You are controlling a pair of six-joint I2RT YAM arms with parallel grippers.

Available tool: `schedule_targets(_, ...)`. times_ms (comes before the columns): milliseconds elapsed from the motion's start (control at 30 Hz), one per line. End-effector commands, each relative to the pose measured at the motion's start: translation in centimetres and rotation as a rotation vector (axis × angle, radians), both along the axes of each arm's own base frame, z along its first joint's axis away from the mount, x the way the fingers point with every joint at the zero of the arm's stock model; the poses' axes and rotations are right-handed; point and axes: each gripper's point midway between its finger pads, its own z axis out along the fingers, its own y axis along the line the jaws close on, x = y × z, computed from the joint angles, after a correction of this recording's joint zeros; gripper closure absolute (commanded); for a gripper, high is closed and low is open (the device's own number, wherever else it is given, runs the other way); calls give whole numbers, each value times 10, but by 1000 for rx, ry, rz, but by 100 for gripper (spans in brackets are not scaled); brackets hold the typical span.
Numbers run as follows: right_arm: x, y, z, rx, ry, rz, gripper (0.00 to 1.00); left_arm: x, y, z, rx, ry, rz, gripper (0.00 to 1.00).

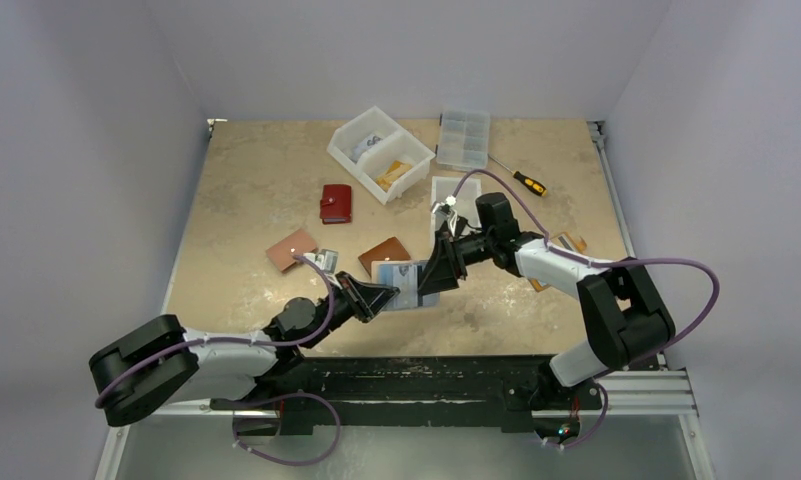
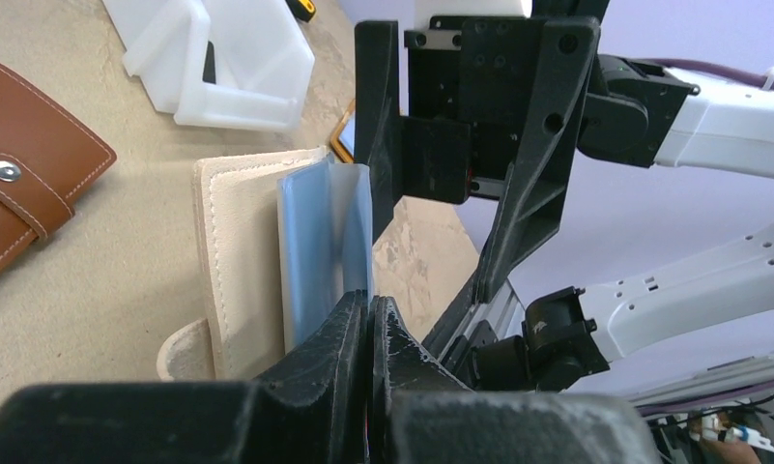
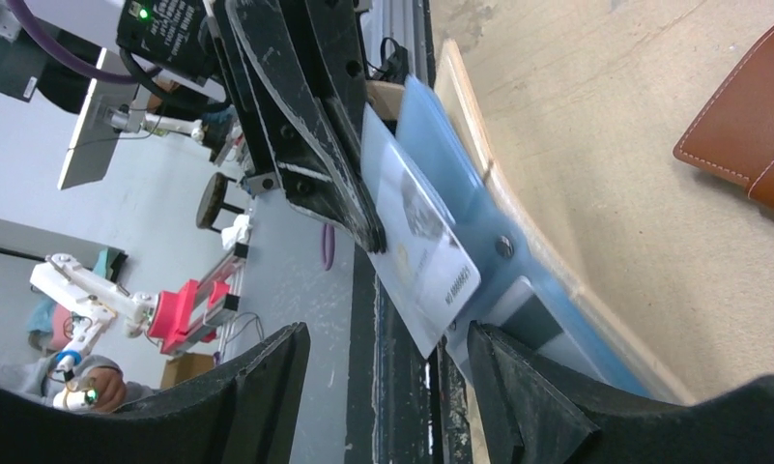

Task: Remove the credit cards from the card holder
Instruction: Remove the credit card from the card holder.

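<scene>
While my left gripper (image 2: 371,307) pinches tight on a clear sleeve (image 2: 349,232) of the cream card holder (image 2: 233,251), my right gripper (image 3: 387,333) stands wide, its jaws flanking the pale credit card (image 3: 416,246). The card's long axis points toward that gripper, and the holder is held open above the table (image 1: 246,200).

Soft, even light from above (no hard glare) brightens the worktop (image 1: 246,200), with only faint shadows under the arms (image 1: 536,262). In the wrist views the left tool (image 2: 371,307) and right tool (image 3: 387,336) loom dark and slightly blurred; the backgrounds soften.
</scene>
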Motion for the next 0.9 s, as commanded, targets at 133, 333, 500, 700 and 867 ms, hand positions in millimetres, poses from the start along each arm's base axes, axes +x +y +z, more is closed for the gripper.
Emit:
schedule_targets(133, 5, 4, 12, 44, 32, -2, 34, -7, -16, 37, -138, -75, -87, 100)
schedule_targets(333, 5, 4, 12, 46, 38, 0, 52, -5, -14, 33, -124, -62, -66, 100)
schedule_targets(500, 6, 5, 10, 46, 40, 2, 60, 0, -5, 25, -108, -40, -18, 100)
schedule_targets(700, 4, 4, 11, 63, 23, 25, 90, 2, 0, 21, -93, -27, 8, 100)
schedule_targets(867, 3, 4, 12, 74, 12, 43, 100, 2, 1, 19, -91, -15, 13, 92)
